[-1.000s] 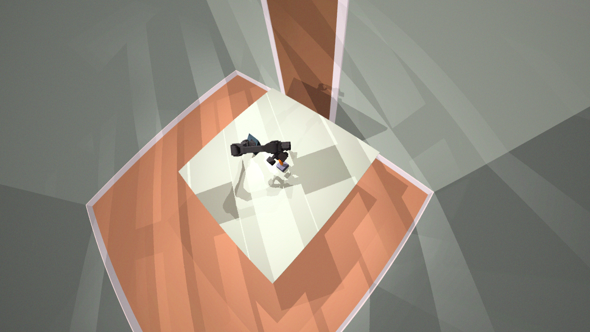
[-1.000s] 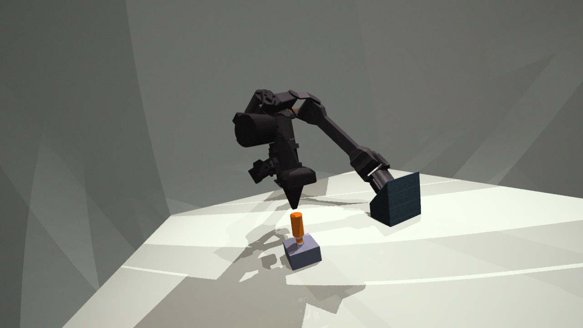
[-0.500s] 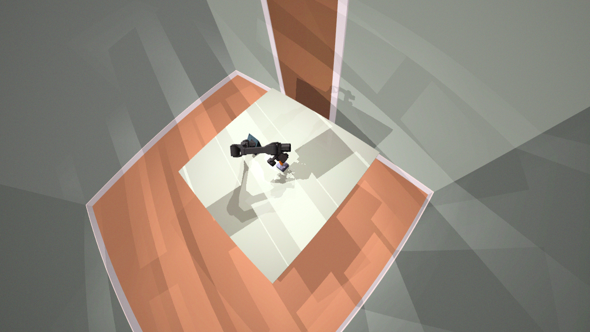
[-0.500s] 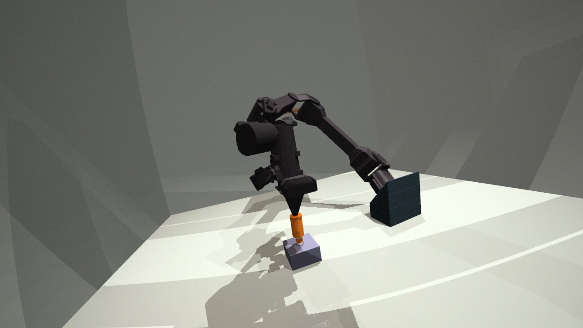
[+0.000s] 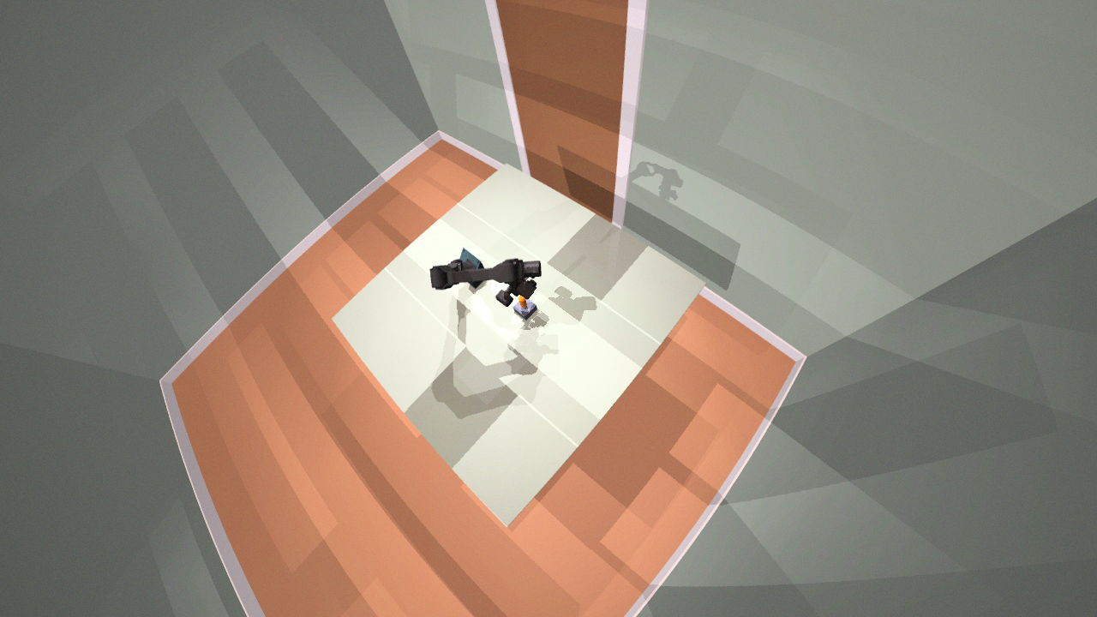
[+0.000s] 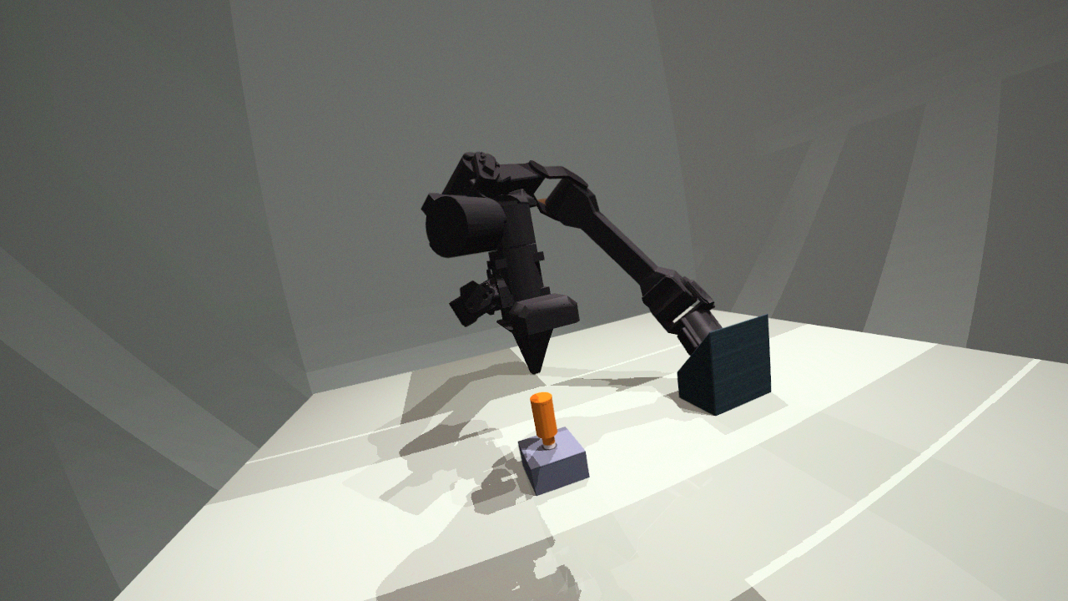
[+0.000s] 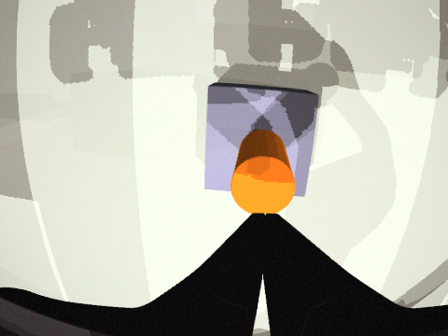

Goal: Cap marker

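Observation:
The orange cap [image 5: 522,301] [image 6: 543,415] [image 7: 263,186] sits upright on the marker in the lavender holder block [image 5: 530,314] [image 6: 560,467] [image 7: 219,159]. A short piece of the marker [image 6: 549,443] shows between the cap and the block in the exterior view. I cannot tell from this whether the cap is fully on. My gripper [image 6: 534,371] [image 7: 263,226] is shut and empty, pointing down. Its tips are a little above the cap's top, with a gap between them in the exterior view. In the top view the fingertips are too small to tell.
The arm's dark blue base block [image 5: 470,260] [image 6: 739,366] stands on the pale table [image 5: 506,491] [image 6: 858,522], to the right of the holder in the exterior view. The arm arches from it to above the holder. Shadows cross the table.

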### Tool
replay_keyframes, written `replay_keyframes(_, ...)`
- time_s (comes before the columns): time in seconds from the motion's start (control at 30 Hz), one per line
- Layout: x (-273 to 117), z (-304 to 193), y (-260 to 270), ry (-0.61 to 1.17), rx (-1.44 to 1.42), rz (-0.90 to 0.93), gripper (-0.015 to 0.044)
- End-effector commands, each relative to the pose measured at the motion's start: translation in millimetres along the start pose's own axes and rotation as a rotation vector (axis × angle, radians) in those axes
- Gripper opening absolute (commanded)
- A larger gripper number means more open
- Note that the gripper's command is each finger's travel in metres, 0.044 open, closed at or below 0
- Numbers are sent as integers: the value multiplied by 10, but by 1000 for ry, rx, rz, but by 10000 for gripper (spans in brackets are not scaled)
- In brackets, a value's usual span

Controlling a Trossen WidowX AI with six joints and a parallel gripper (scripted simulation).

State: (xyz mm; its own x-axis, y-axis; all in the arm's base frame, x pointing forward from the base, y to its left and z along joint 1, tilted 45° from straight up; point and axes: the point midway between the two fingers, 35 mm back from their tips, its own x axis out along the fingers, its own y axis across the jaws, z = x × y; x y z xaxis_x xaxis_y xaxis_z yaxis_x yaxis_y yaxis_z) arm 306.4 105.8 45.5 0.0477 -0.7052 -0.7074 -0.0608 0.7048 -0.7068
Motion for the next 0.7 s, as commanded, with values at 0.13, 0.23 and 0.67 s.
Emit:
replay_keyframes(0.13, -551, -22, 14, -26, -53, 4, 0)
replay_keyframes(0.23, -551, -22, 14, -26, -53, 4, 79)
replay_keyframes(0.67, -551, -22, 14, -26, -53, 4, 420)
